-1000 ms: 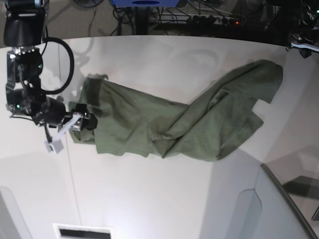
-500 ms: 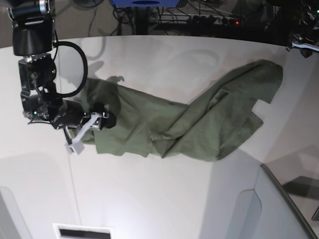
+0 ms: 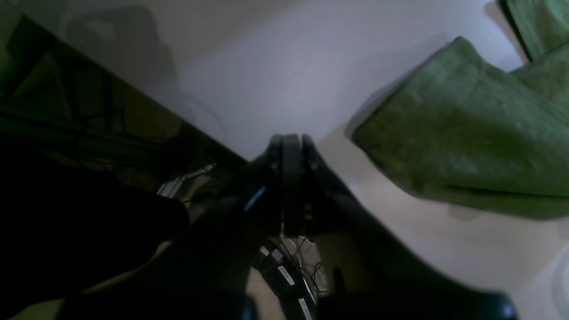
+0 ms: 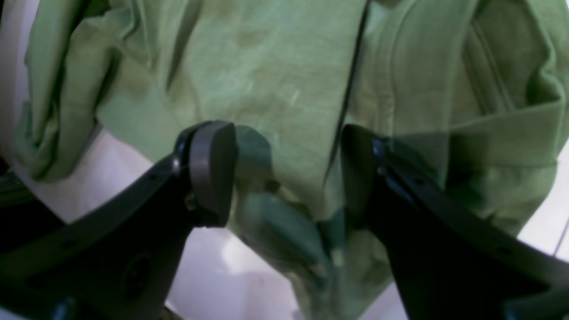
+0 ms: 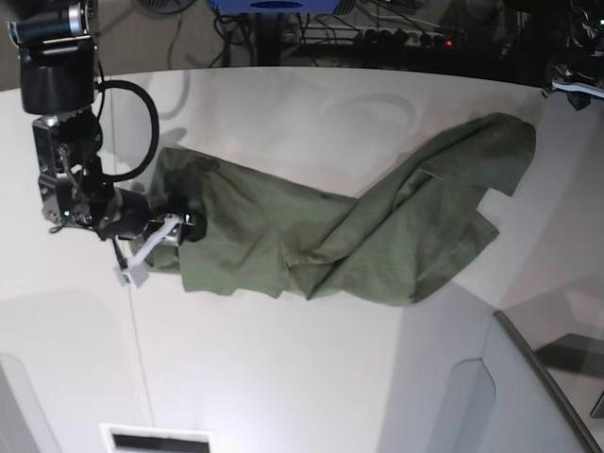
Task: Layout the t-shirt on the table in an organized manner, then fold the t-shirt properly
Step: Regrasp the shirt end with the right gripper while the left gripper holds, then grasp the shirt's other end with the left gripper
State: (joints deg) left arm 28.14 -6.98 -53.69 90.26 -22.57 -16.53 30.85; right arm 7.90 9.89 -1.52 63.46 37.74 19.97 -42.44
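Observation:
The olive-green t-shirt (image 5: 359, 226) lies crumpled and stretched across the white table (image 5: 311, 104), from the left side to the far right. My right gripper (image 5: 177, 225) sits low at the shirt's left end. In the right wrist view this right gripper (image 4: 284, 178) is open, its fingers (image 4: 213, 169) straddling wrinkled folds of the t-shirt (image 4: 275, 66). The left gripper (image 3: 289, 142) is shut with nothing in it, hovering near the table's edge, with a corner of the t-shirt (image 3: 466, 146) lying apart to its right.
A thin dark seam (image 5: 135, 321) runs down the table at the left. A grey angled panel (image 5: 528, 396) fills the lower right corner. A white slotted plate (image 5: 156, 439) sits at the bottom edge. Cables and gear (image 5: 377, 33) lie beyond the far edge.
The right gripper has lowered from just above the shirt onto the shirt's left end, staying open. The left gripper stays shut.

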